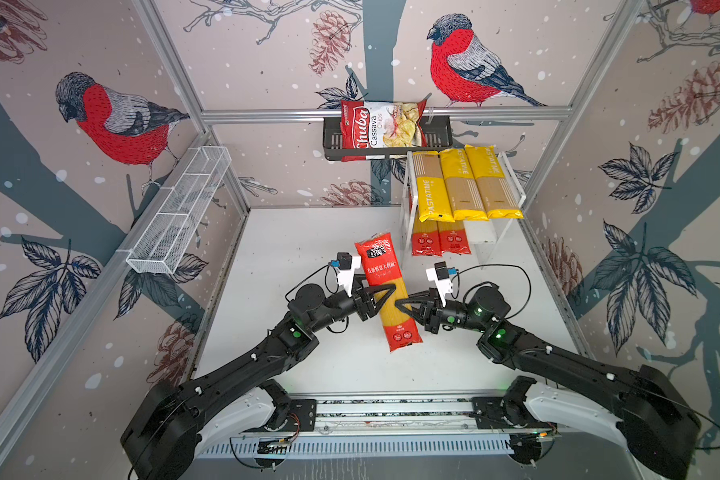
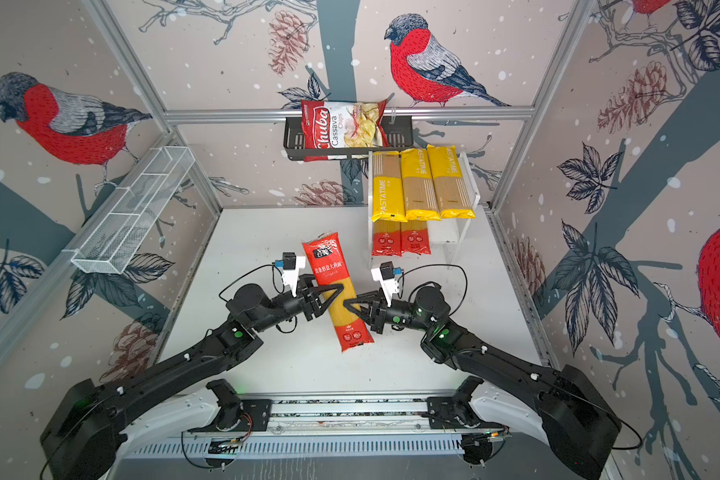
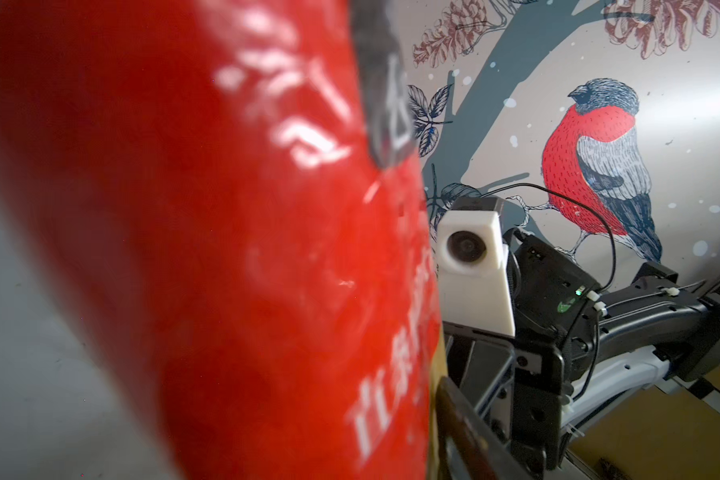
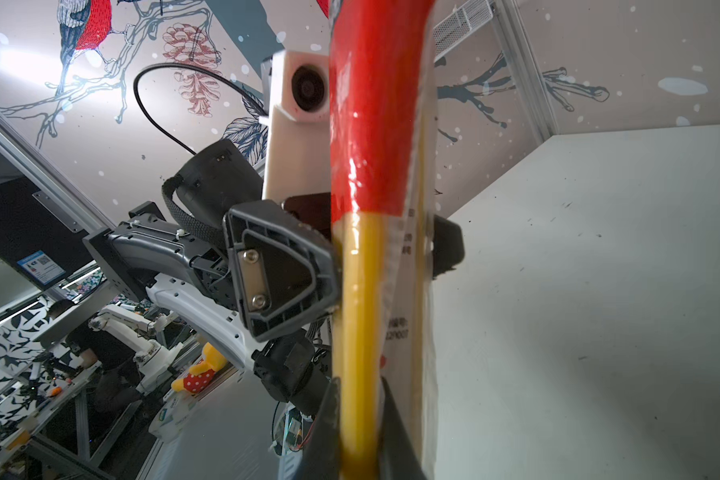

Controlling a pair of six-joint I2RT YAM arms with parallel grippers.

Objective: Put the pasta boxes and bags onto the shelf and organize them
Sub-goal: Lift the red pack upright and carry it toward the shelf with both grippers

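Note:
A red spaghetti pack (image 1: 381,259) (image 2: 329,257) with a clear middle hangs tilted above the table between both arms. My right gripper (image 1: 398,303) (image 4: 360,386) is shut on its clear middle, which shows edge-on in the right wrist view. My left gripper (image 1: 391,289) (image 2: 341,286) straddles the pack higher up, its fingers (image 4: 283,270) on either side. Whether they clamp it is unclear. The pack (image 3: 225,249) fills about half of the left wrist view. The white shelf (image 1: 481,232) carries three yellow PASTATIME packs (image 1: 462,183) on top and two red packs (image 1: 439,239) on its lower board.
A Chuba chips bag (image 1: 381,126) sits in a black basket (image 1: 437,129) on the back wall, just above the shelf. A white wire-mesh basket (image 1: 179,212) hangs on the left wall. The white table (image 1: 300,249) lies under the pack.

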